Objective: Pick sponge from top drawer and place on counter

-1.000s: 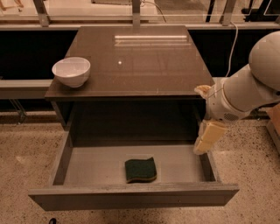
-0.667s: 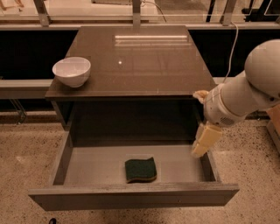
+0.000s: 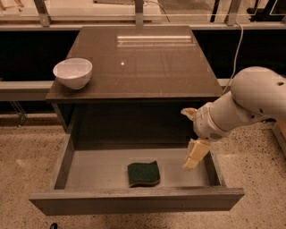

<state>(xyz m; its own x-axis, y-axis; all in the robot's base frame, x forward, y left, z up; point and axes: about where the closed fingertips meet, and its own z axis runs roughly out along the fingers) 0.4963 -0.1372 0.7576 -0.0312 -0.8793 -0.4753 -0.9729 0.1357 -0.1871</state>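
Note:
The sponge (image 3: 143, 173) lies dark green face up on the grey floor of the open top drawer (image 3: 107, 166), near its front middle. The gripper (image 3: 195, 154) hangs from the white arm over the right part of the drawer, pointing down, to the right of the sponge and apart from it. It holds nothing that I can see. The counter (image 3: 147, 62) is the glossy dark top of the cabinet above the drawer.
A white bowl (image 3: 73, 73) stands at the counter's left front corner. The drawer's front panel (image 3: 134, 202) juts out over the speckled floor (image 3: 27, 152). A metal rail and posts (image 3: 138, 13) run behind the cabinet. A cable (image 3: 237, 44) hangs at the right.
The arm and gripper have shifted down and slightly left, further over the drawer and closer to the sponge. The sponge and bowl have not moved.

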